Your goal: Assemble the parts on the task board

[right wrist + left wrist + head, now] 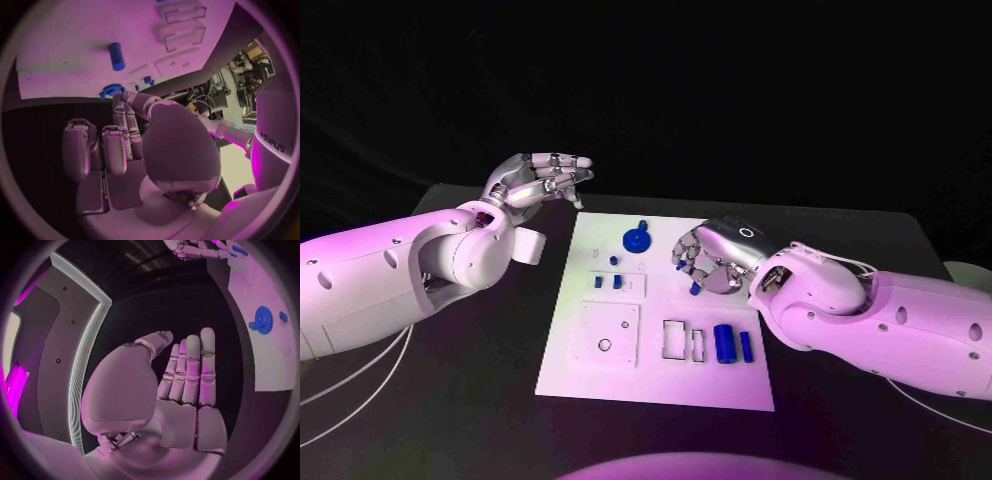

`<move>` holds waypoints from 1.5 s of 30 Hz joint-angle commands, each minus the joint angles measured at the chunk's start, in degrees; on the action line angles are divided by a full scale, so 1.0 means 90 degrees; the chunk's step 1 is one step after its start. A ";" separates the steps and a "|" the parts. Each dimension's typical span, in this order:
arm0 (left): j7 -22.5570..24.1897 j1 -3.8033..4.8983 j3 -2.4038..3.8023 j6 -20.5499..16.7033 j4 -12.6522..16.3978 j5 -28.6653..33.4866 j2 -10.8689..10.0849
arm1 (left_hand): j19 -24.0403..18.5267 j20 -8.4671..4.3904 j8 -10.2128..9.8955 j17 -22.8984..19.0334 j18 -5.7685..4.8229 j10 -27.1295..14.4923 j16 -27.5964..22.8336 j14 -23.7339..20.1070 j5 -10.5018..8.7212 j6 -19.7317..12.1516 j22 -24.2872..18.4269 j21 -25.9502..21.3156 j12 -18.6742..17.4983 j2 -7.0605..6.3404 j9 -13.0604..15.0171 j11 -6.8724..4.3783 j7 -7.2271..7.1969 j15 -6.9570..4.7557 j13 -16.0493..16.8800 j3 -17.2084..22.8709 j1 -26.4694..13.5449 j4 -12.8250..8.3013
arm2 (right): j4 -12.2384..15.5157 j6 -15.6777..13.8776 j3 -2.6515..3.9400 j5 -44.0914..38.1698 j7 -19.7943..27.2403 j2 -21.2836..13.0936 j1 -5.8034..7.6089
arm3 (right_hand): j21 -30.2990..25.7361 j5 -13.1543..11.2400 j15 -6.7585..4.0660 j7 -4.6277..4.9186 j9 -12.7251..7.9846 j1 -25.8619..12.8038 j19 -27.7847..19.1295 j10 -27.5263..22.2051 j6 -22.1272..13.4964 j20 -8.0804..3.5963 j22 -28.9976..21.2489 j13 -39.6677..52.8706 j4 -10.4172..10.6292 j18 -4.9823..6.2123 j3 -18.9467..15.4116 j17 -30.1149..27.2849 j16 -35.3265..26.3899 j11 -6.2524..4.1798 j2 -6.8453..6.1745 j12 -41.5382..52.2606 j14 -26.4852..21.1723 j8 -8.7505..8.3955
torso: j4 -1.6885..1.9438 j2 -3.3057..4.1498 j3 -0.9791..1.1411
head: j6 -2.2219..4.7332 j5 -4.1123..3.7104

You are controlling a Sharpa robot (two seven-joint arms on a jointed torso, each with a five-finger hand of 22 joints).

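Hands first: the left silver hand [542, 182] hovers off the far-left corner of the white rectangular task board [589, 375], fingers apart, holding nothing. The right silver hand [708, 262] hangs over the board's right half, fingers curled, a small blue peg held between the fingertips. Another small blue peg [695, 288] stands just beside its fingertips. Nearer, a blue cylinder [724, 342] lies close to the right edge; a round blue gear-like part [636, 240] sits at the far edge.
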 commanded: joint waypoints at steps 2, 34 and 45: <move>0.0004 0.0006 0.0005 0.0039 0.0023 0.0045 0.0051 | -0.0009 0.0034 -0.0035 -0.0011 0.0031 -0.0099 0.0038 -0.0043 0.0034 -0.0055 0.0007 -0.0043 0.0050 0.0007 -0.0012 0.0007 0.0012 0.0027 0.0013 -0.0022 0.0002 -0.0030 | 0.0136 0.0008 -0.0010 0.0104 0.0147 0.0211 -0.0071 | 0.0017 -0.0021 -0.0050 0.0014 0.0016 -0.0063 0.0170 0.0040 0.0054 -0.0039 0.0854 0.0005 -0.0023 -0.0042 -0.0014 0.0175 -0.0047 -0.0086 -0.0008 -0.0022 0.0390 0.0037 | 0.0000 -0.0003 -0.0015 | -0.0034 0.0193; -0.0073 0.0007 0.0004 0.0087 0.0013 0.0044 0.0248 | -0.0017 0.0044 -0.0033 -0.0022 0.0030 -0.0155 0.0047 -0.0053 0.0036 -0.0080 0.0007 -0.0047 0.0080 0.0008 -0.0013 0.0017 0.0021 0.0038 0.0020 -0.0029 -0.0012 -0.0025 | -0.0307 0.0220 -0.0114 0.0218 0.0333 0.1147 -0.0741 | -0.0008 -0.0032 -0.0047 0.0017 0.0031 -0.0116 0.0161 0.0021 0.0023 -0.0038 0.0841 0.0003 -0.0037 -0.0037 -0.0030 0.0148 -0.0058 -0.0081 0.0009 -0.0056 0.0385 0.0031 | 0.0000 0.0019 0.0000 | -0.0273 0.0606; -0.0081 0.0007 0.0004 0.0074 0.0005 0.0044 0.0251 | -0.0019 0.0047 -0.0030 -0.0024 0.0031 -0.0167 0.0049 -0.0055 0.0036 -0.0081 0.0006 -0.0049 0.0090 0.0009 -0.0012 0.0019 0.0022 0.0040 0.0023 -0.0032 -0.0017 -0.0023 | -0.0373 0.0292 -0.0115 0.0230 0.0357 0.1202 -0.0784 | -0.0020 -0.0037 -0.0045 0.0018 0.0035 -0.0133 0.0156 0.0018 0.0017 -0.0037 0.0834 0.0003 -0.0038 -0.0034 -0.0038 0.0139 -0.0062 -0.0079 0.0014 -0.0064 0.0383 0.0031 | -0.0001 0.0012 -0.0003 | -0.0295 0.0613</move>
